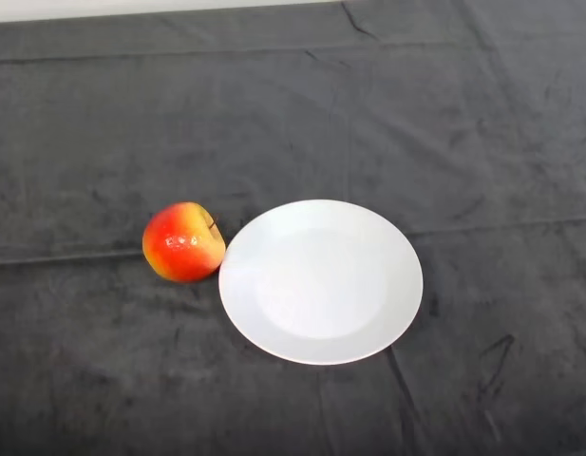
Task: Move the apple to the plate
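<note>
The apple (183,242) sat on the dark cloth (293,114), just left of the plate (321,281) and right at its rim; whether skin and rim actually touched, I could not tell. It was off the plate, not on it. Its skin ran red over most of the body, going to yellow-orange near the top, with a few small bright glints on the side facing me. The stem end pointed up and a little toward the plate.

The plate was white and round, lying flat on the cloth near the middle of my view, with a shallow well inside a broad rim. It held nothing.

The cloth covered the table from edge to edge, creased in several long folds: one ran across behind the apple and plate, another across the far side. A pale strip showed along the very top edge beyond the cloth.

My hand was outside the view, so I could not tell its state. I saw no writing.
</note>
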You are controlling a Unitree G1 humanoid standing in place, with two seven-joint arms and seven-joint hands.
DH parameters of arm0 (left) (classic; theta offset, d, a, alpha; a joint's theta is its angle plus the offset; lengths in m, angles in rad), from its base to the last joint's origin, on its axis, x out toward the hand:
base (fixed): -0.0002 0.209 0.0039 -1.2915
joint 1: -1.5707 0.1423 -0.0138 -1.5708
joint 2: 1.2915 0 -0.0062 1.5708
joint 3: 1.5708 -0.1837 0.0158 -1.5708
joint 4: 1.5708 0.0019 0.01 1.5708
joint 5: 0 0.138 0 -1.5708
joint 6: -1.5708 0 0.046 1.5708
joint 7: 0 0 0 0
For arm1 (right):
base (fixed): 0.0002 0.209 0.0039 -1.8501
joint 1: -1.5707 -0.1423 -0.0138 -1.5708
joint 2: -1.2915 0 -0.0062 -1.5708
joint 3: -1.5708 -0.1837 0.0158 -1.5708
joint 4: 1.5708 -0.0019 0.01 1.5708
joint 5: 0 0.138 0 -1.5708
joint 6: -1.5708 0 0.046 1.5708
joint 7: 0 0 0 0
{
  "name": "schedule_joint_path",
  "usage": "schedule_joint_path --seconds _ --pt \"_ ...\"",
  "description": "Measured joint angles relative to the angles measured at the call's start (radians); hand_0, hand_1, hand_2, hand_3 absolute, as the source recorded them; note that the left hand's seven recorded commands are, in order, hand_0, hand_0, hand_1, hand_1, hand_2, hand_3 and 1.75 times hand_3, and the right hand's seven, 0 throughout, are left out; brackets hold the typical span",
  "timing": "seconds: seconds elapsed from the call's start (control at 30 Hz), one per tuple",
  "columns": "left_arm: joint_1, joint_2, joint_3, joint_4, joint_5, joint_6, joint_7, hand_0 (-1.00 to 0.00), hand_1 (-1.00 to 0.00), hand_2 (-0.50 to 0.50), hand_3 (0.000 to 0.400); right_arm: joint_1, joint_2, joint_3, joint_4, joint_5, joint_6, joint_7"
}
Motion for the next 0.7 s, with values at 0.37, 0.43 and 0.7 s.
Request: schedule_joint_path --seconds 0.37,0.43,0.7 --pt "0.0 -0.033 -0.07 -0.124 0.04 -0.029 -0.043 0.0 0.0 0.0 0.0 0.0 0.0 0.0 0.0 0.0 0.0 0.0" --pt "0.001 -0.052 -0.077 -0.154 0.048 -0.029 -0.046 0.0 0.0 0.0 0.0 0.0 0.0 0.0 0.0 0.0 0.0 0.0" --pt "0.02 -0.107 -0.128 -0.308 0.078 -0.01 -0.072 0.0 0.0 0.0 0.0 0.0 0.0 0.0 0.0 0.0 0.0 0.0"
